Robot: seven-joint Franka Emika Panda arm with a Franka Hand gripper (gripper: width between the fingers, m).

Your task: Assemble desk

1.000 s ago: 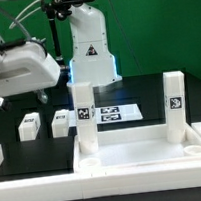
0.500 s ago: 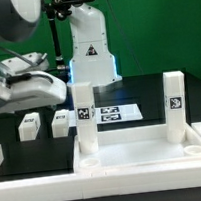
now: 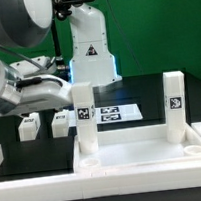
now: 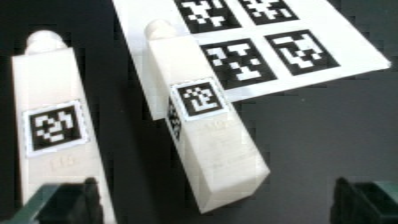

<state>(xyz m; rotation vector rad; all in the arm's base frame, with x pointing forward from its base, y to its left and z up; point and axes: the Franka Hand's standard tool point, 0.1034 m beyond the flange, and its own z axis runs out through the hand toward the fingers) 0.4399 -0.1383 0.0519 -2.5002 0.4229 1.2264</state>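
Pincer (image 4: 214, 203): spread wide and holding nothing; it hangs above the two loose legs and touches neither of them.
Fingers (image 4: 55, 205): in the wrist view only the two dark tips show, well apart, with one end of the first loose leg between them.
First loose leg (image 4: 201, 118): a short white square post lying flat on the black surface (image 3: 148, 88), with its tag facing up. Its other end reaches the edge of the marker board (image 4: 267, 40); I cannot tell if it lies on the board or only beside it.
Second loose leg (image 4: 50, 112): lies flat near the first one, apart from it and almost parallel, also with the tag up.
Arm (image 3: 19, 57): fills the upper part of the exterior view's left, above the loose legs.
Desk top (image 3: 135, 161): a wide white rimmed tray at the front of the exterior view, resting on the surface; a round socket shows at each front corner.
Left standing leg (image 3: 84, 120): upright in the far corner of the desk top on the exterior view's left, with its tag towards the camera.
Right standing leg (image 3: 176, 106): upright in the far corner on the exterior view's right, also showing its tag.
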